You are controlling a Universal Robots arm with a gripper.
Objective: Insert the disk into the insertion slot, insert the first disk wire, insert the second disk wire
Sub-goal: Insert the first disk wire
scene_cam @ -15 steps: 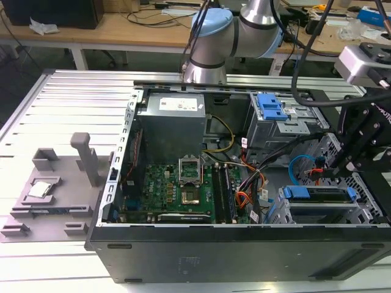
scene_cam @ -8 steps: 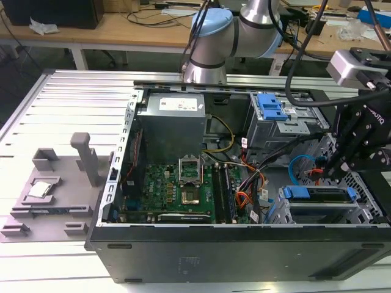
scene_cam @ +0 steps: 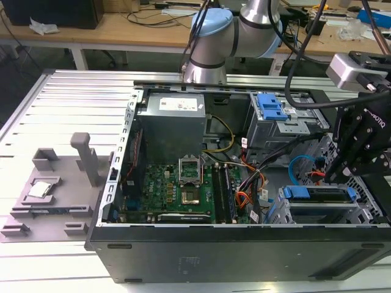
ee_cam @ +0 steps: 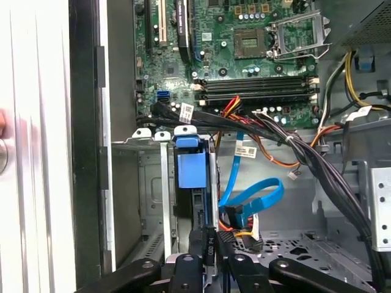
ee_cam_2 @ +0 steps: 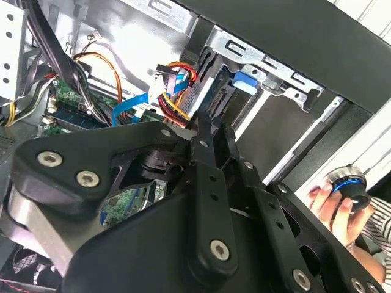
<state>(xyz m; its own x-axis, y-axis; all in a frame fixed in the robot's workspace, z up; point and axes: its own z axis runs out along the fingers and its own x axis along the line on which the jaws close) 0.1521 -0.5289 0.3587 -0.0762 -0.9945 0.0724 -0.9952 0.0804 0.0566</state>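
The disk (scene_cam: 317, 196), in its blue carrier (ee_cam: 189, 166), sits inside the insertion slot (scene_cam: 324, 215) at the case's corner on the exterior view's right. My gripper (scene_cam: 344, 175) hangs just behind it. In the first wrist view my gripper (ee_cam: 208, 245) is shut on a small black plug (ee_cam: 205, 240) held at the disk's rear edge. It looks like the plug of the first disk wire, whose red and orange leads (ee_cam: 242, 232) trail beside it. The second disk wire (ee_cam: 259, 198) loops light blue close by, loose. In the second wrist view the fingertips (ee_cam_2: 204, 129) meet at the disk's back.
A taller grey cage with a blue latch (scene_cam: 272, 110) stands behind the slot. A thick black cable bundle (ee_cam: 305, 160) crosses above the bay. The motherboard (scene_cam: 177, 186) fills the case's middle. A person's hand (ee_cam_2: 330, 201) holds a round knob outside the case wall.
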